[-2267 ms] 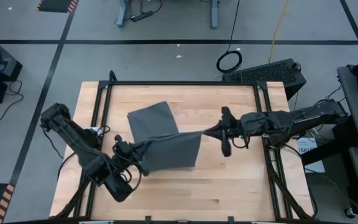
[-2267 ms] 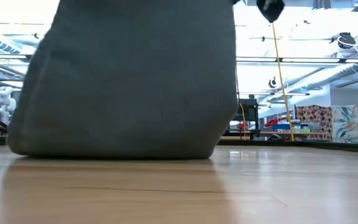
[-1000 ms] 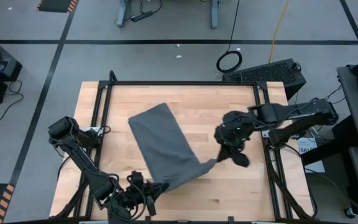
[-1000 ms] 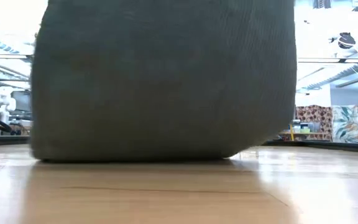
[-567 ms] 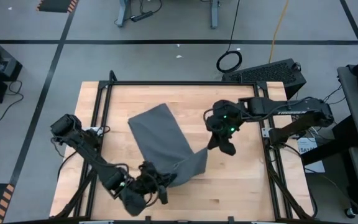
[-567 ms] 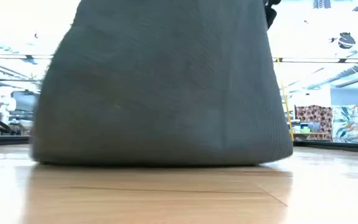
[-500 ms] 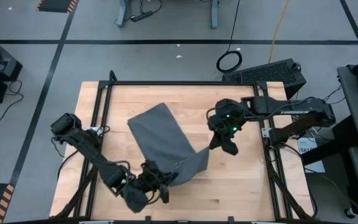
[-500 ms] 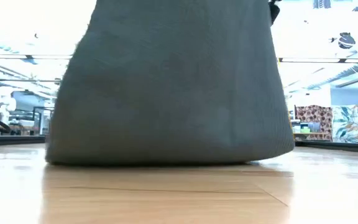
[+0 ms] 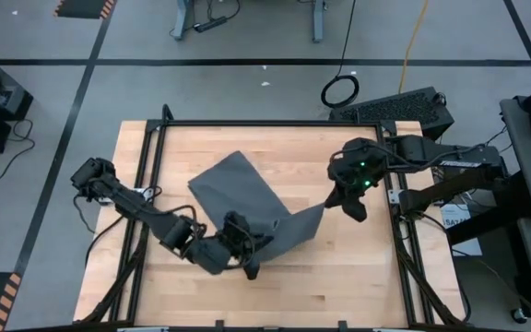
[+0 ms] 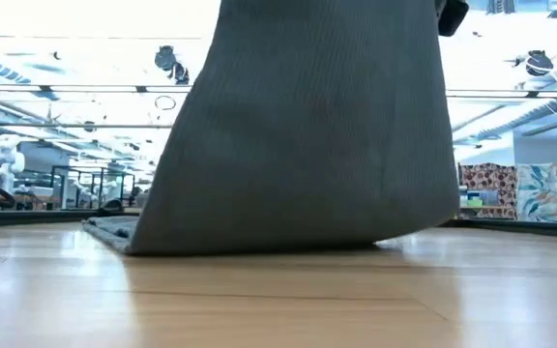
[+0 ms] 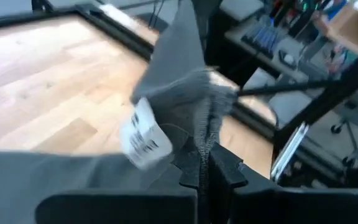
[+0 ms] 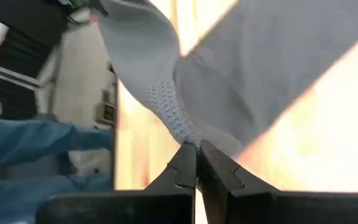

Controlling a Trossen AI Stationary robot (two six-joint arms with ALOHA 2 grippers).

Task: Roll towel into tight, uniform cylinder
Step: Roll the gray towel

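The dark grey towel [image 9: 247,198] lies with its far part flat on the wooden table [image 9: 358,277]. Its near part is raised between my two grippers. My left gripper [image 9: 250,262], near the table's middle front, is shut on the towel's near corner, where a small white tag [image 11: 143,134] sits. My right gripper [image 9: 334,204], right of centre, is shut on the towel's right corner. In the low view the towel [image 10: 307,126] hangs as a wide sheet whose lower fold rests on the table. My left gripper pinches the towel's tagged corner [image 11: 205,134] between its two shut fingers, and the cloth bunches just beyond their tips. That corner is held up off the table. My right gripper pinches the towel's right corner [image 12: 188,138] between its two shut fingers, coming slanting down from the table's right side. The corner is lifted, and the cloth runs away from it toward the table.
A black metal frame [image 9: 155,124] runs around the tabletop's edges. Bare wood lies along the near edge and at the far right. A keyboard [image 9: 404,106] lies on a desk to the right of the table, and cables lie on the floor beyond the table.
My left gripper has gone to the right and toward the near edge, rolling as it went, with its corner. My right gripper has gone a little toward the near and right edges with its corner. The towel's raised near part has moved with them; its far part has stayed flat.
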